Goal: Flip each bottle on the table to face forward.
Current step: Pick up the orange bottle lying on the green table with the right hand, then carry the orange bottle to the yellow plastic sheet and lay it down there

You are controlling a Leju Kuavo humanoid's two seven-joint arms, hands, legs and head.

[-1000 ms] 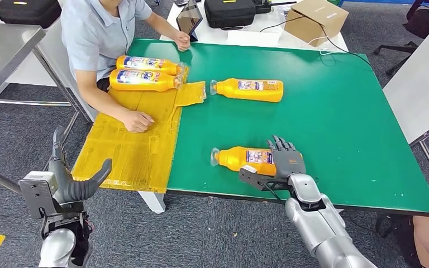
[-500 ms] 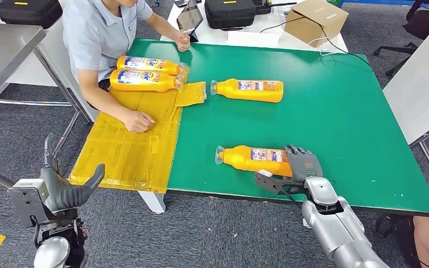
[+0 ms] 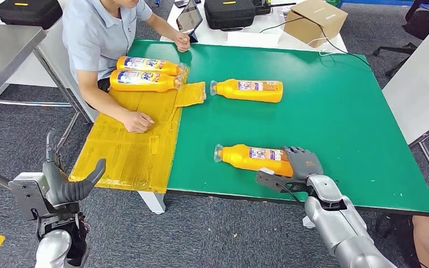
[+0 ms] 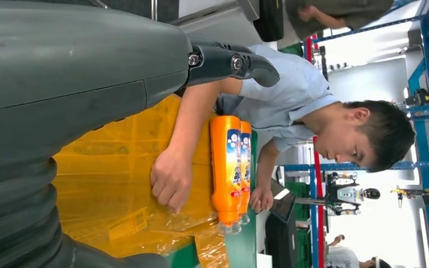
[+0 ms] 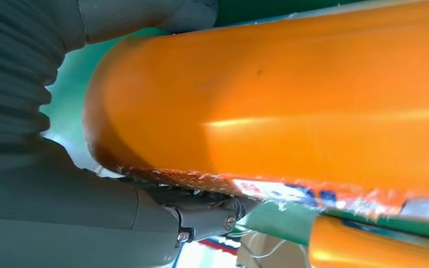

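An orange bottle [image 3: 251, 158] lies on its side near the front edge of the green table [image 3: 341, 123], cap to the left, label up. My right hand [image 3: 299, 167] grips its base end; the right wrist view shows the orange bottle [image 5: 290, 111] pressed between thumb and fingers [image 5: 201, 218]. A second orange bottle [image 3: 248, 89] lies farther back, cap to the left. Two more bottles [image 3: 145, 72] lie side by side on a yellow sheet [image 3: 128, 145], and the left wrist view shows these two bottles [image 4: 226, 162] too. My left hand [image 3: 70, 187] hangs open off the table's front left corner.
A person sits at the table's left side with one hand [image 3: 138, 120] resting on the yellow sheet. A tablet [image 3: 189, 19], a black case [image 3: 229, 11] and a cardboard box [image 3: 315, 19] stand beyond the far edge. A white table [image 3: 424, 84] is to the right.
My right hand's fingers, spread over the near bottle a second ago, have curled around its base. The bottle has barely moved. My left hand moved only slightly.
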